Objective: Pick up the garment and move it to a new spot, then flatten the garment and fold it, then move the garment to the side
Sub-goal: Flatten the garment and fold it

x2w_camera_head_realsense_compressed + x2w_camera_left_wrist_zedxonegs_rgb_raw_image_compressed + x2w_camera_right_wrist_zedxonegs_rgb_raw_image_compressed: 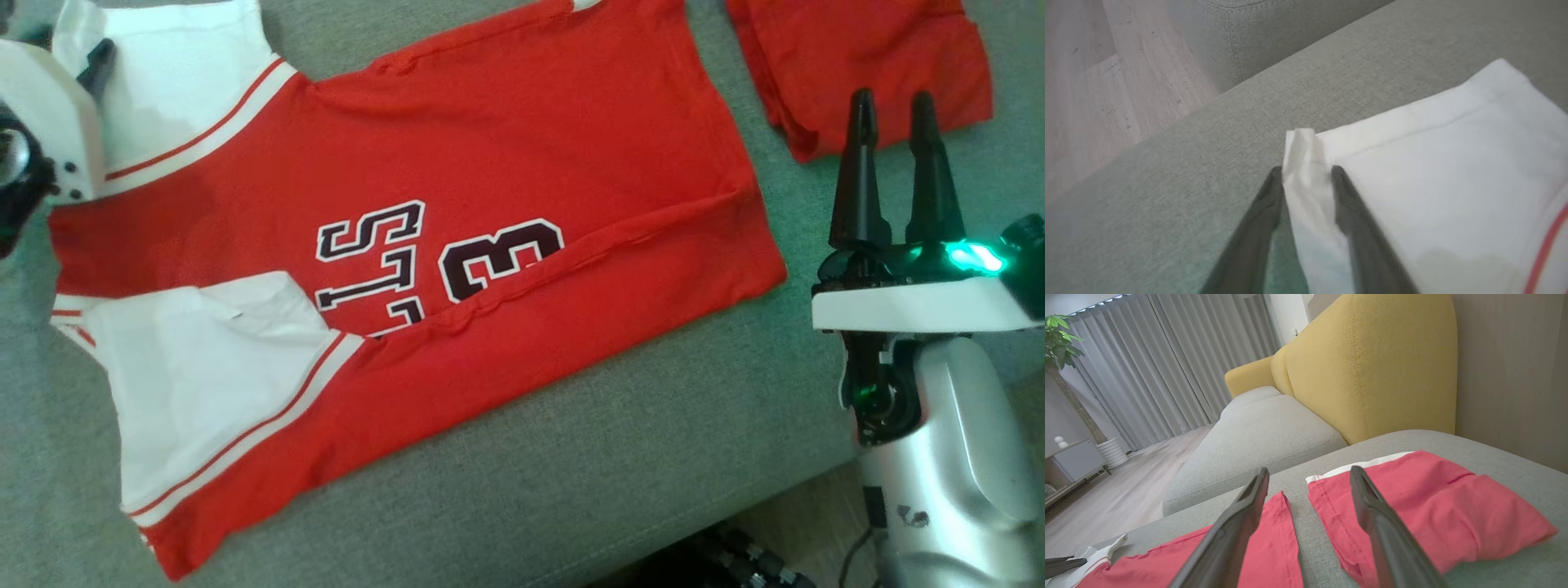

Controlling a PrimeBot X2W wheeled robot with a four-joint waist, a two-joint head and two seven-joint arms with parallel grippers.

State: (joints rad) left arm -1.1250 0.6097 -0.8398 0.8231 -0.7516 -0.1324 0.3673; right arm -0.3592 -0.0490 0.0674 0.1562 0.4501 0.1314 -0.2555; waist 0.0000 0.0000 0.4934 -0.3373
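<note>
The garment is a red jersey with white sleeves and dark lettering and a "3", spread on the grey sofa seat, its near long edge folded over. My left gripper stands open at the far white sleeve, with the sleeve's bunched corner between its two fingers. Its white wrist housing shows at the upper left of the head view. My right gripper hovers open and empty off the jersey's right end. In the right wrist view, the right gripper points over the jersey's red hem.
A second red garment, folded, lies at the back right, just ahead of the right fingers. A yellow backrest rises behind it. Wooden floor lies beyond the seat's left edge, and the seat's front edge runs close below the jersey.
</note>
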